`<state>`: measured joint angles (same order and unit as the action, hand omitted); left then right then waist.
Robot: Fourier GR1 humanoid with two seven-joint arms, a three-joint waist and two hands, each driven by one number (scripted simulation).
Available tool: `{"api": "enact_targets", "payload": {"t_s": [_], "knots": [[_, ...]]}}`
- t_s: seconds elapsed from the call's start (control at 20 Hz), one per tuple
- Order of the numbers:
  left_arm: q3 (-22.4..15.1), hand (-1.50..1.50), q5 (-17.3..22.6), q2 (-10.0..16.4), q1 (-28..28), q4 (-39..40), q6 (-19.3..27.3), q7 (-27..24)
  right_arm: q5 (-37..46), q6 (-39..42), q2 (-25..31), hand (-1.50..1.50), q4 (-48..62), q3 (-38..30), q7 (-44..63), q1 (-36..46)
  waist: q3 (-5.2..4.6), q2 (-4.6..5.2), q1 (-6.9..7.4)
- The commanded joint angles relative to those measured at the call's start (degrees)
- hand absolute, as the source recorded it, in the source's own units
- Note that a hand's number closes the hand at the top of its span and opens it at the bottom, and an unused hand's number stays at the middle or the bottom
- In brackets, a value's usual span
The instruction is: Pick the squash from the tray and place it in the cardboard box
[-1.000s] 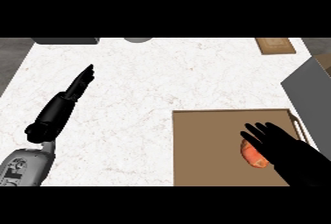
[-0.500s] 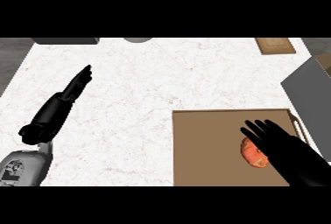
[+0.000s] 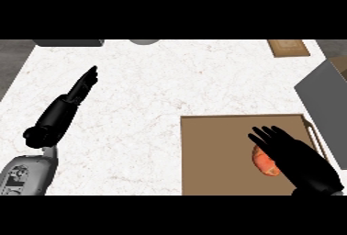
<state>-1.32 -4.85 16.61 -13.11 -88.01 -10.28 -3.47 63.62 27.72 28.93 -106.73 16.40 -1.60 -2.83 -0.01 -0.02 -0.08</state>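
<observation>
Squash (image 3: 262, 165) sits on tray (image 3: 210, 156), right half. Right hand (image 3: 293, 153) above it, fingers spread straight, gripping nothing, hiding squash's right side. Left hand (image 3: 80, 89) well left of tray, fingers straight. Cardboard box (image 3: 288, 47) far beyond tray.

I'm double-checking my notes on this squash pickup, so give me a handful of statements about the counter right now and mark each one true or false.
1. The squash lies on the tray. True.
2. The left hand is curled round the squash. False: it rests open over the counter at the view's left, holding nothing.
3. The right hand is over the squash with its fingers straight and spread. True.
4. The tray sits at the counter's far left corner. False: it is at the near right.
5. The whole squash is in plain sight. False: the right hand hides part of it.
</observation>
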Motion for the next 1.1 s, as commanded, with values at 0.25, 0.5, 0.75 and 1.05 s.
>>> {"api": "enact_targets", "payload": {"t_s": [0.25,0.5,0.75,1.05], "knots": [[3.6,0.0,-0.5,0.1,-0.1,2.8,-3.4,-2.7,6.5,-4.0,-2.7,-1.5,4.6,-1.3,-1.2,-0.9,0.0,0.01,-0.08],[2.5,0.0,-0.8,-1.5,2.9,-3.5,-3.7,1.5,5.9,-6.5,-4.0,-1.5,12.9,-4.0,-5.5,1.8,0.02,-0.02,0.24],[3.1,0.0,-2.0,-2.0,-0.2,-1.2,-3.5,0.8,8.7,-10.9,-2.9,1.5,18.1,-1.6,-11.8,3.3,0.03,0.04,0.18],[1.7,0.0,-4.3,-3.7,1.1,-2.6,-2.4,1.0,11.0,-19.3,-6.0,1.5,17.4,-0.7,-14.0,2.8,0.02,0.0,0.09]]}}
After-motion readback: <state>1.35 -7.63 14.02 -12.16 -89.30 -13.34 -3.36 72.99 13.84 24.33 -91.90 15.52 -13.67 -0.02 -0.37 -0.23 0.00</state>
